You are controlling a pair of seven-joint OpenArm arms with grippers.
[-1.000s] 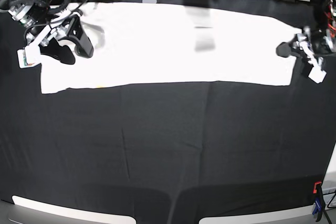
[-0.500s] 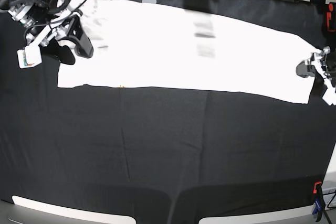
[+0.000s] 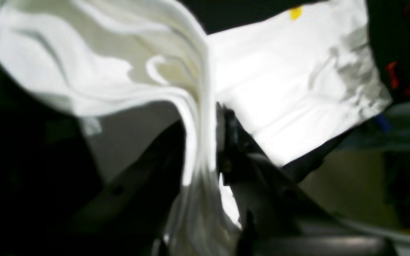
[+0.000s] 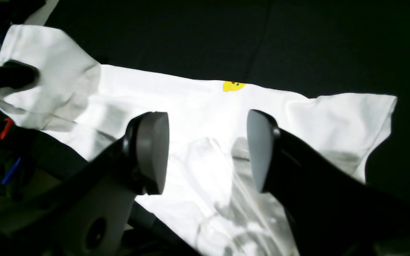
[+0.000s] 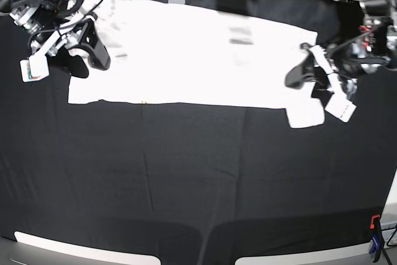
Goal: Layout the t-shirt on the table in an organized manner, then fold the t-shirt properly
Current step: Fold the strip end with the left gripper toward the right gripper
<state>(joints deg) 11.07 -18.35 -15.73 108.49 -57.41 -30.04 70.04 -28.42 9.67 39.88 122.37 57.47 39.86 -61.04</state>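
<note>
The left gripper (image 3: pixel 205 142) is clamped on a bunched fold of the t-shirt (image 5: pixel 186 54), lifting that end off the table (image 5: pixel 198 178). The right gripper (image 4: pixel 205 153) hangs above the shirt's other end, jaws spread, holding nothing. The white shirt lies spread across the far half of the black table; the near half is bare cloth.

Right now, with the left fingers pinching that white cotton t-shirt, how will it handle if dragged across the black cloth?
The white cotton t-shirt probably stays floppy: it bunches in folds at the left fingers. Likely light, since a corner hangs lifted. It may wrinkle while sliding on the black cloth table.
</note>
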